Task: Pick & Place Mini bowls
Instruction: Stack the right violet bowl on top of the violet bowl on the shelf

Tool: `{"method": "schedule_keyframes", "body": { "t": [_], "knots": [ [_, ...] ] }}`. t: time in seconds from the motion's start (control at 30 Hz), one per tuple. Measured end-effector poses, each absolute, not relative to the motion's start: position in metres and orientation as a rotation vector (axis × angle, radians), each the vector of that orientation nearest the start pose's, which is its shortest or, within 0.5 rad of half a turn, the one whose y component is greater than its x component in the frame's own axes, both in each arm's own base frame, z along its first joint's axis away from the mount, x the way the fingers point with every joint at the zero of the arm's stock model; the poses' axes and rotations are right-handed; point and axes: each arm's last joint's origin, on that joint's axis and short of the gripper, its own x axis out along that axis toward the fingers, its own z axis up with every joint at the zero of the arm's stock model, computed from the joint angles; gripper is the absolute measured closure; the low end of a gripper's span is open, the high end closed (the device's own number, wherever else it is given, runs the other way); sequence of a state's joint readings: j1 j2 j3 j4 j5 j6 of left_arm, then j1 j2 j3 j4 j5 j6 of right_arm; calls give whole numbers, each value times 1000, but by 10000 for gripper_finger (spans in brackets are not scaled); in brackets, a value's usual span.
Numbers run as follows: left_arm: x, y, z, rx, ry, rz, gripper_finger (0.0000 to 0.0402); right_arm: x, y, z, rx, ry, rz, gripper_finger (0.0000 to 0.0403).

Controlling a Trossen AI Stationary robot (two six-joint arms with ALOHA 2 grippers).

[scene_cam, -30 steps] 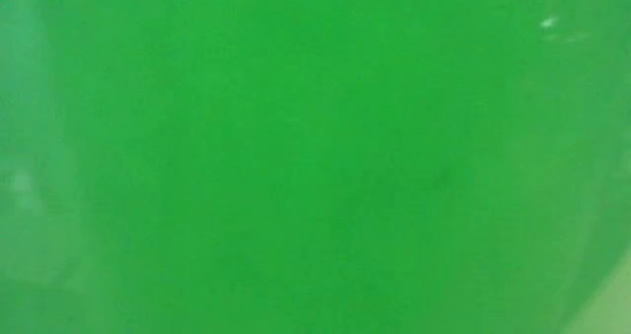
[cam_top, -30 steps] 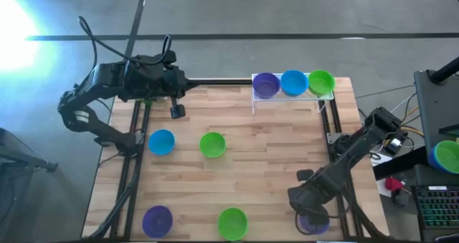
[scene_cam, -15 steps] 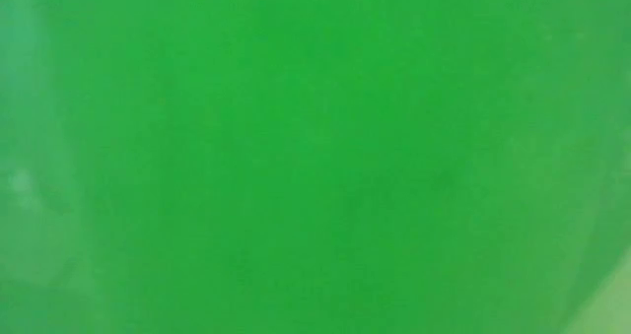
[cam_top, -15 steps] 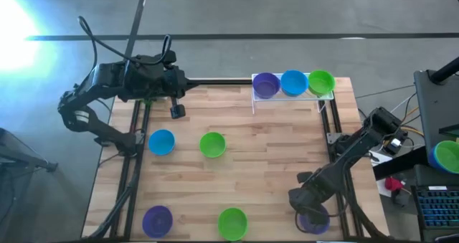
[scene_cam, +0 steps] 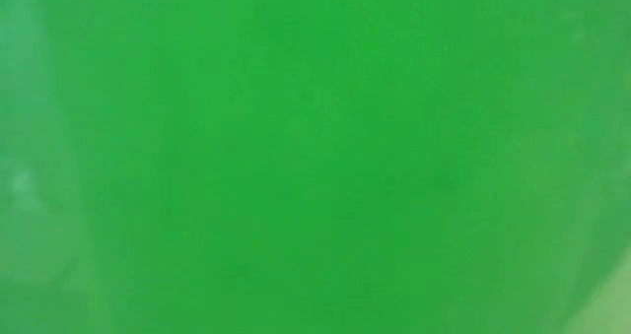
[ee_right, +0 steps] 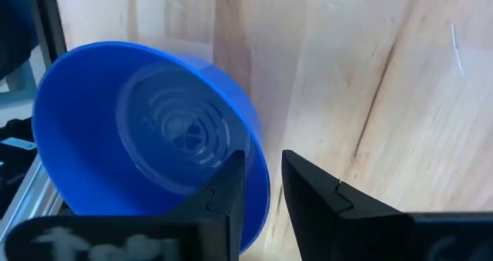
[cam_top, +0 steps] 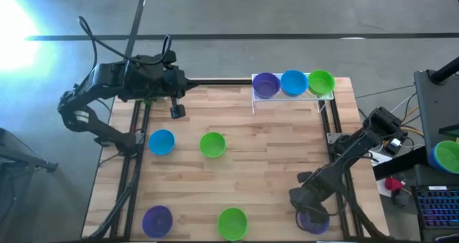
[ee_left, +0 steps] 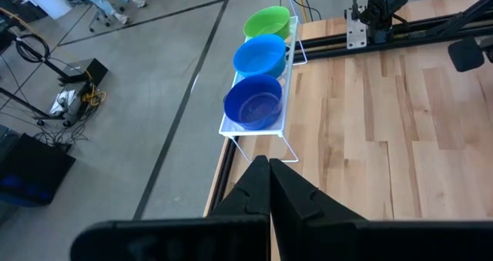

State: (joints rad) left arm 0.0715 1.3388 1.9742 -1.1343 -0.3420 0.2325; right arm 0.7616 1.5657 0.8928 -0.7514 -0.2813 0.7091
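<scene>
Right tool (ee_right: 258,185) narrowed, fingers straddling purple mini bowl (ee_right: 146,138) rim

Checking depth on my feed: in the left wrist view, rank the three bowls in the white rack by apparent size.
1. purple bowl, largest
2. blue bowl
3. green bowl, smallest

That order follows nearness to the camera, so their true sizes may well match.

Three racked mini bowls (cam_top: 292,83), five scattered.
</scene>
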Motion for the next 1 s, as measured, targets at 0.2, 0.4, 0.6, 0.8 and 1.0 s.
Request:
{"method": "schedule_keyframes", "body": {
  "t": [0.2, 0.4, 0.6, 0.8, 1.0],
  "knots": [
    [203, 24, 509, 294, 544, 344, 401, 180, 183, 159, 259, 1661, 209, 341],
    [203, 24, 509, 295, 544, 345, 401, 180, 183, 157, 322, 1667, 148, 390],
    [203, 24, 509, 294, 543, 345, 401, 182, 185, 160, 407, 1663, 78, 394],
    [203, 24, 509, 293, 543, 345, 401, 189, 191, 172, 528, 1642, 1, 394],
    [203, 24, 509, 293, 543, 345, 401, 199, 198, 189, 621, 1562, -62, 395]
  ]
}}
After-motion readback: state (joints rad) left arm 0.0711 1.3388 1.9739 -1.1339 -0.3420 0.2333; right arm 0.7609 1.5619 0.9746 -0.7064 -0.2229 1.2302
